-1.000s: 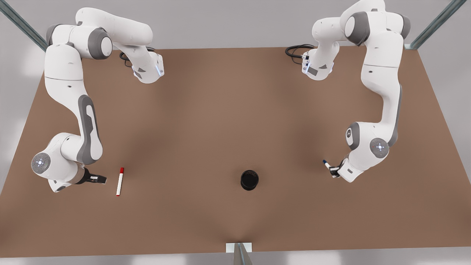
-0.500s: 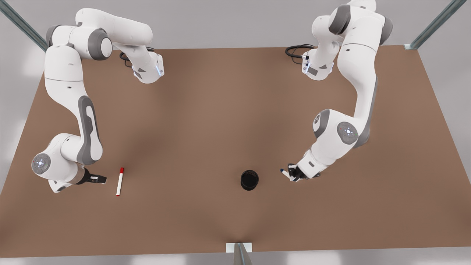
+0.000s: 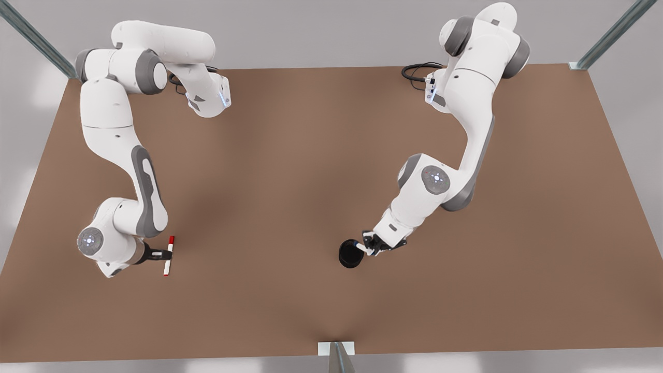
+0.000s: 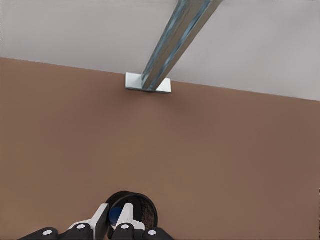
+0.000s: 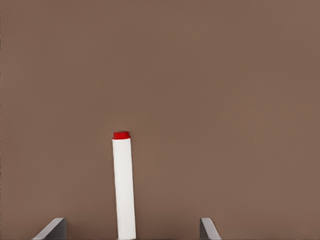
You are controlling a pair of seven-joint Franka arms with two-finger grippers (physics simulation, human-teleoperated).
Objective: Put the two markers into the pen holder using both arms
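Left gripper [image 3: 369,247] over the pen holder [image 3: 350,254] with the blue marker [image 4: 115,215]; right gripper [image 3: 167,255] at the red marker [image 3: 168,256]
Left fingers [image 4: 127,216] pinch the blue marker, cap just above the holder's rim. Right fingers [image 5: 54,229] spread wide on either side of the red marker, which lies flat on the brown table [image 3: 290,155] at the front view's left, well apart from the holder

Table [image 3: 311,155]: flat brown top | red-capped marker [image 3: 168,256]: lying flat near the front view's left, cap toward the far edge | pen holder [image 3: 350,254]: black cup standing upright, right of centre, well apart from the marker | black cable [image 3: 417,71]: coiled at the far edge.
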